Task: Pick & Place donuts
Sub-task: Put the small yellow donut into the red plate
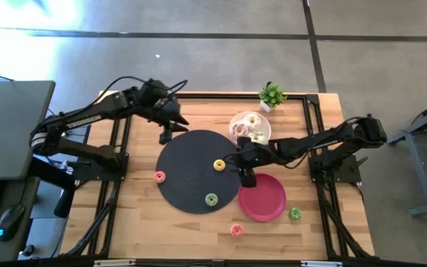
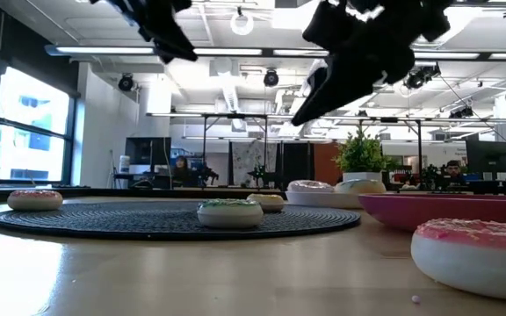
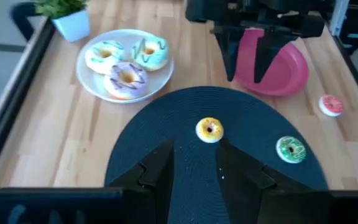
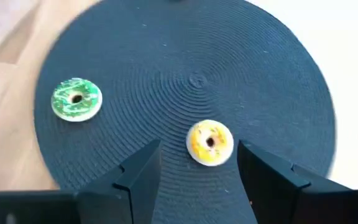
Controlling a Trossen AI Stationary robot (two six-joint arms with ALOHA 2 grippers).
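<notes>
— What lies on the bench (image 1: 136, 215)?
— Pale wood planks carrying a round black woven mat (image 1: 187, 178) at centre frame. On it sit a small yellow ring donut (image 1: 219, 165) and a green one (image 1: 211, 199); a pink one rests on its left edge, another on the wood beside it.
— And the plates?
— A white plate (image 1: 237, 119) at upper centre holds three larger frosted donuts (image 1: 252, 120); a glossy red plate (image 1: 269, 204) lies lower right.
— The pincers?
— The right pincer (image 4: 199, 163) hangs spread open above the yellow donut, holding nothing. The left pincer (image 3: 194, 165) hovers open at the mat's upper edge.
</notes>
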